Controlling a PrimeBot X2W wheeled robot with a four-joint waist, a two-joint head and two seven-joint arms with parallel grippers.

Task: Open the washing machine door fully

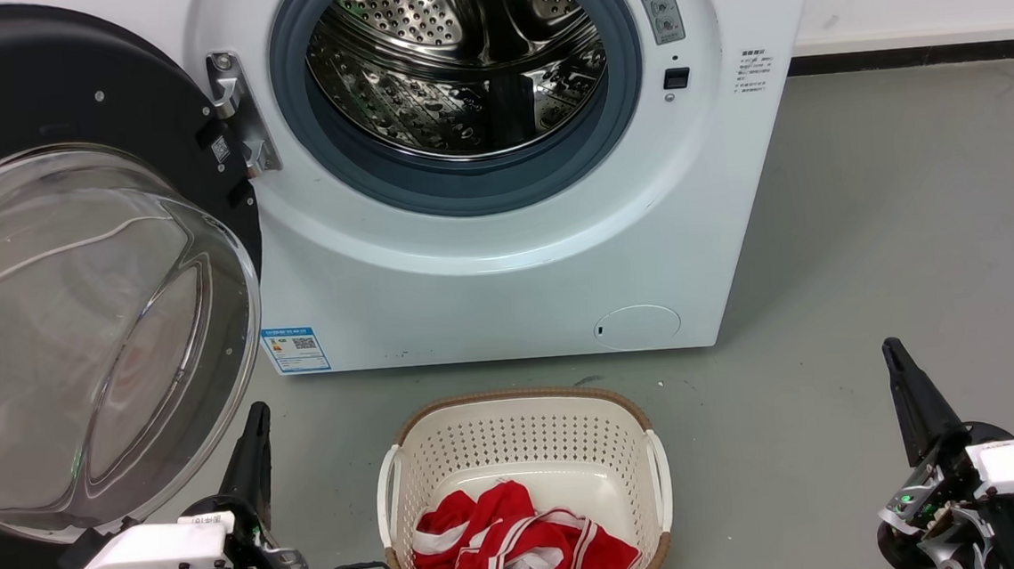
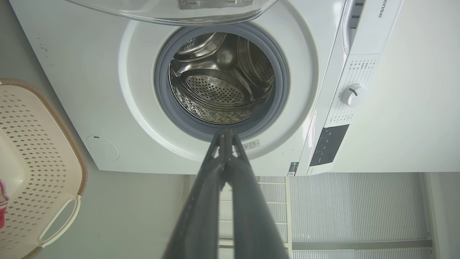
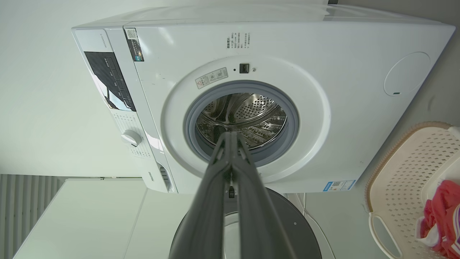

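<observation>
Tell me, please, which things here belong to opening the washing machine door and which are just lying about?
Belonging to the job: washing machine door, standing open; its hinge; left gripper and right gripper, both shut.
Lying about: laundry basket; red-and-white garment inside it; small round flap.

A white washer (image 3: 323, 118) lies turned sideways across the frame, its steel drum (image 3: 248, 120) open at centre inside a grey ring (image 3: 293, 136). The gripper (image 3: 231, 135) rises from the bottom middle, fingers pressed together, tips over the drum's mouth. Behind them, at the bottom edge, is the black door (image 3: 298, 230). At lower right, a cream basket (image 3: 399, 172) holds red cloth (image 3: 440, 212).
</observation>
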